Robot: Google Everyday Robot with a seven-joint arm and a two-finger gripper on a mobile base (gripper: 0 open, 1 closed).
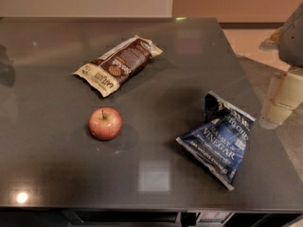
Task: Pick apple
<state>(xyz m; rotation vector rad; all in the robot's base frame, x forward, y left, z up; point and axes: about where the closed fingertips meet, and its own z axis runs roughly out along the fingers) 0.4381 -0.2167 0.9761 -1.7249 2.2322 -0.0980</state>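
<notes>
The apple (pixel 105 123) is small, round and red with a yellowish blush and a short dark stem. It stands upright on the dark grey table (pixel 57 174), left of centre and towards the front. My gripper (pixel 277 105) shows as a cream-coloured part at the far right edge, beyond the table's right side. It is far from the apple and holds nothing that I can see.
A brown and cream snack bag (pixel 117 64) lies behind the apple. A blue salt and vinegar chip bag (pixel 218 140) lies to the apple's right, between it and the gripper. The table's front edge runs along the bottom.
</notes>
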